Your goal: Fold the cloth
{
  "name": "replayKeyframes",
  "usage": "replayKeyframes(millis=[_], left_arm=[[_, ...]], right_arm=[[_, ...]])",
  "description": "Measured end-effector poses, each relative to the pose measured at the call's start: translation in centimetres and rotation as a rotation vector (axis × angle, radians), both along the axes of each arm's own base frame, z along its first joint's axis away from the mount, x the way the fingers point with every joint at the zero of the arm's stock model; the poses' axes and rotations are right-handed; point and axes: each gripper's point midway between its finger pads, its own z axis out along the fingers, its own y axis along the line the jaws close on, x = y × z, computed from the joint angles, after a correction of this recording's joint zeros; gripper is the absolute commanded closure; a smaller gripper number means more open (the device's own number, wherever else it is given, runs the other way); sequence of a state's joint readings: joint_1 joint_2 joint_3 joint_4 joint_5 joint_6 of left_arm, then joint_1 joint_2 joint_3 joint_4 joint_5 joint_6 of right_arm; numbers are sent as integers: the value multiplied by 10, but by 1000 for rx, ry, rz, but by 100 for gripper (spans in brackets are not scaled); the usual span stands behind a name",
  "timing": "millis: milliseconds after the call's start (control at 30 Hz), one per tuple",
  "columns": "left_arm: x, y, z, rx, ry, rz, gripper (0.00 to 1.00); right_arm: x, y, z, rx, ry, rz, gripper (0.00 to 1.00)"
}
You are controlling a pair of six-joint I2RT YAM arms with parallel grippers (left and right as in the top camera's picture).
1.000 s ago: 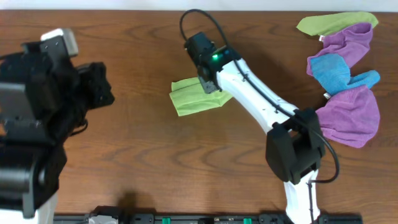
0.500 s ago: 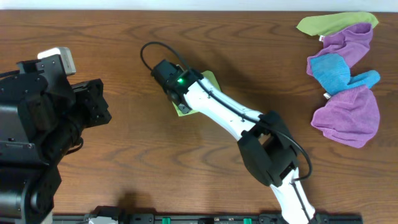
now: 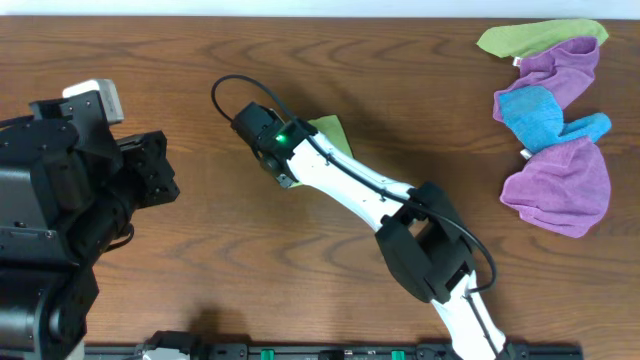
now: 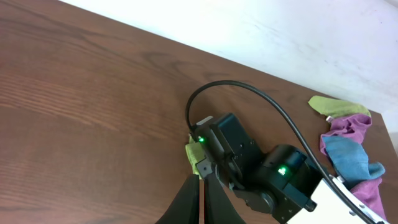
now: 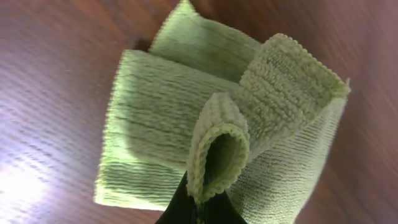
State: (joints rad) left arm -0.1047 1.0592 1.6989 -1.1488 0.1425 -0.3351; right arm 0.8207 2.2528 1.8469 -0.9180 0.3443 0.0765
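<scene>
A light green cloth (image 3: 328, 132) lies on the wooden table near the middle, mostly under my right arm. In the right wrist view the green cloth (image 5: 161, 118) is folded over itself, with one corner looped up. My right gripper (image 5: 200, 200) is shut on that looped edge; in the overhead view it (image 3: 280, 172) sits at the cloth's left side. It also shows in the left wrist view, with a bit of green cloth (image 4: 198, 155) beside it. My left gripper (image 4: 202, 194) is shut and empty, raised at the left of the table.
A pile of cloths lies at the back right: green (image 3: 530, 38), purple (image 3: 565, 180) and blue (image 3: 540, 118). The bulky left arm (image 3: 60, 200) fills the left side. A black cable (image 3: 235, 85) loops from the right wrist.
My right gripper has swept left across the table with the cloth's edge, pulling it over itself. The left arm has barely moved.
</scene>
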Motion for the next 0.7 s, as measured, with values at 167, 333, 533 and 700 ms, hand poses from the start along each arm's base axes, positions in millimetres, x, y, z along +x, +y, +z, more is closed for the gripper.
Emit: replayKeyframes(millis=[167, 333, 533, 700], left_arm=[[0, 0, 0, 0, 0, 0, 94], [-1, 0, -1, 0, 4, 0, 94], [2, 10, -1, 35, 1, 51, 93], [15, 19, -8, 72, 23, 101, 81]], right_arm=[[-7, 15, -3, 73, 47, 23, 52], [-9, 19, -4, 89, 63, 41, 27], [-6, 24, 4, 108, 55, 49, 23], [11, 28, 38, 149, 16, 34, 27]])
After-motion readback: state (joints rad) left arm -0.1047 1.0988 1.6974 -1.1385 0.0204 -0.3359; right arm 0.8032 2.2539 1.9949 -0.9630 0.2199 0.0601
